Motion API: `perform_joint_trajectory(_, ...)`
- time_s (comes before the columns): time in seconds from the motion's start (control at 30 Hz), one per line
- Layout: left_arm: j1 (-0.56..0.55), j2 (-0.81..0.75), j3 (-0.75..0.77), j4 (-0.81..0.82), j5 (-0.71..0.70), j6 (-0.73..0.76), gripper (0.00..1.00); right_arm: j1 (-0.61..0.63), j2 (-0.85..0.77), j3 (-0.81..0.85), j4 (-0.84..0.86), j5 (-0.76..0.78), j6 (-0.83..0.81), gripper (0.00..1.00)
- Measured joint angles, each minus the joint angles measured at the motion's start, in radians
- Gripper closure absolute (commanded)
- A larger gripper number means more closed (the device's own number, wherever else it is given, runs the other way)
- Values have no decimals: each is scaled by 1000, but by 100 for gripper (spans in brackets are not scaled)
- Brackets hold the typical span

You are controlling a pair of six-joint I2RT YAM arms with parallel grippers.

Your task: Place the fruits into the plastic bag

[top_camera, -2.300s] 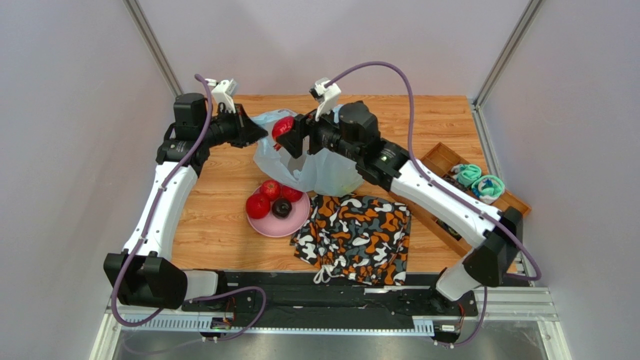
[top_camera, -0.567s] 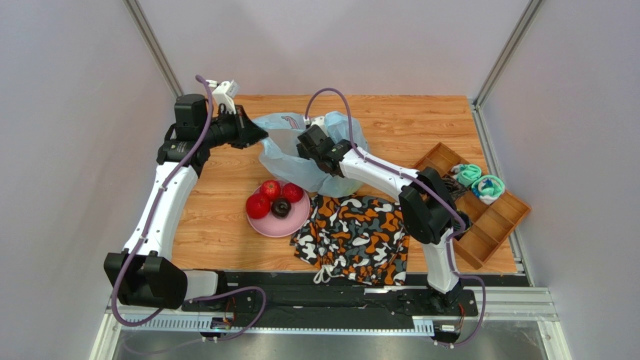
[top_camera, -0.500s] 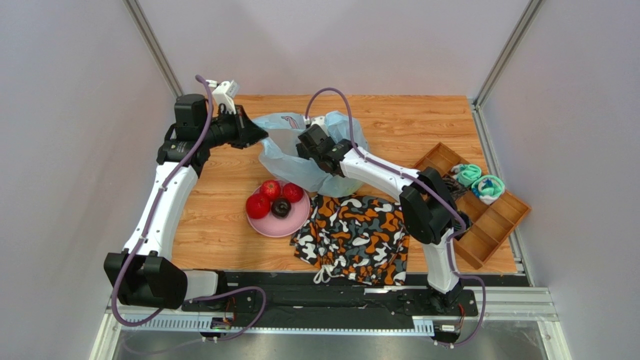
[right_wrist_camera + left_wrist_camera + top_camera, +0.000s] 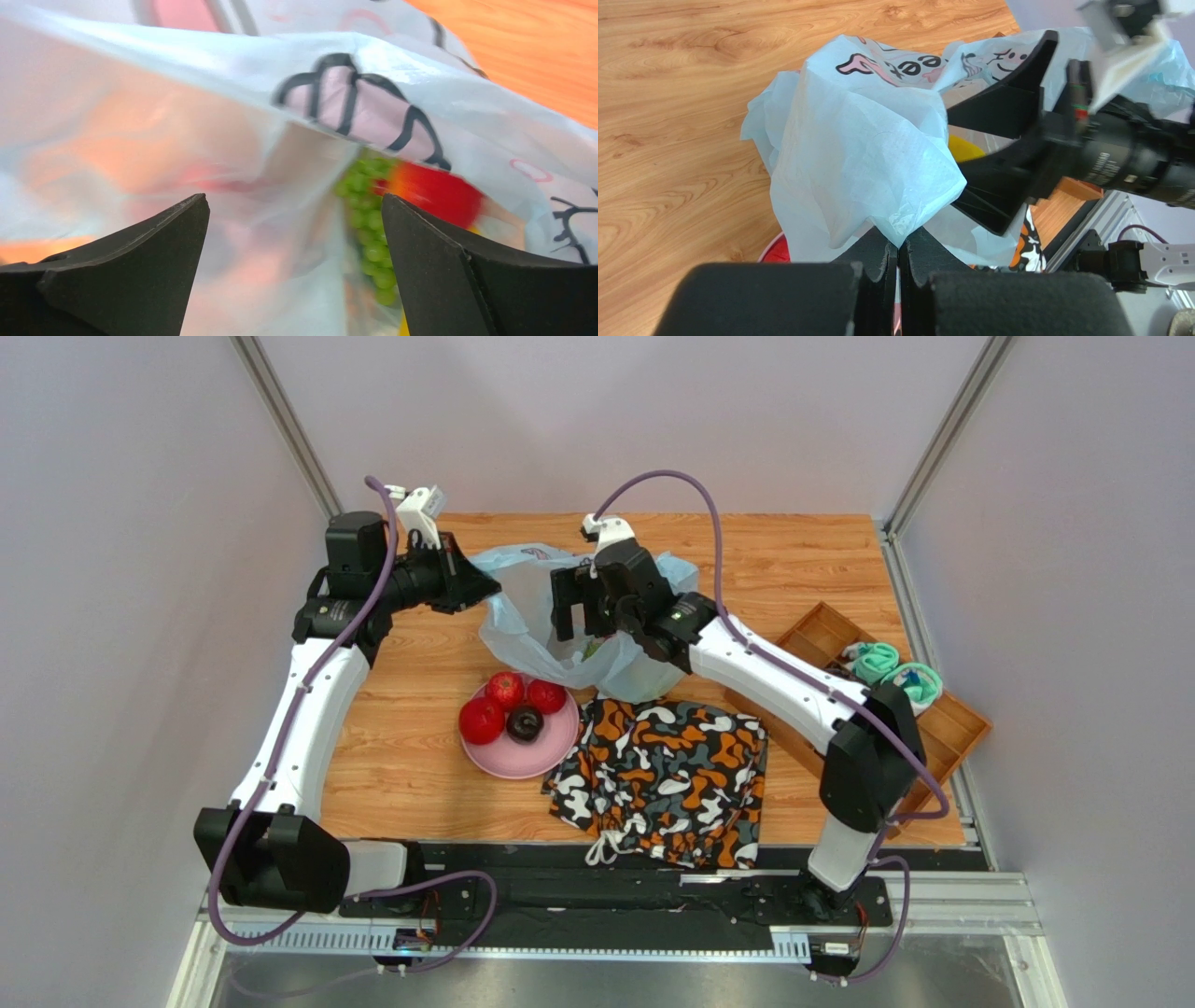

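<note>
The light-blue plastic bag (image 4: 540,616) stands open at the back of the table. My left gripper (image 4: 480,585) is shut on a fold of its left rim (image 4: 901,241) and holds it up. My right gripper (image 4: 575,613) is open and empty just above the bag's mouth. In the right wrist view, the green grape bunch (image 4: 368,217) and a red fruit (image 4: 435,192) lie inside the bag. A yellow banana (image 4: 966,148) shows inside in the left wrist view. Three red fruits (image 4: 505,688) and the dark fruit (image 4: 525,724) sit on the pink plate (image 4: 554,745).
The camouflage cloth (image 4: 659,777) lies right of the plate, in front of the bag. A wooden compartment tray (image 4: 912,749) with teal items stands at the right edge. Grey walls enclose the table.
My right gripper held a red fruit above the bag, dipped into the bag, and has now come up out of it open and empty. The left gripper has not moved.
</note>
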Motion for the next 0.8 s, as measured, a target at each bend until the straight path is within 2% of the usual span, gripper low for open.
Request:
perform_joint_trajectory(0.2,0,0,0,0,6,-2,100,6,-132,-138,206,-240,-19,4)
perform_joint_trajectory(0.4,0,0,-5,2,13,-4,100,43,-243,-271,368,-399,-67,6)
perform_joint_trajectory(0.8,0,0,-6,2,17,-4,100,189,-247,-294,396,-484,-101,10)
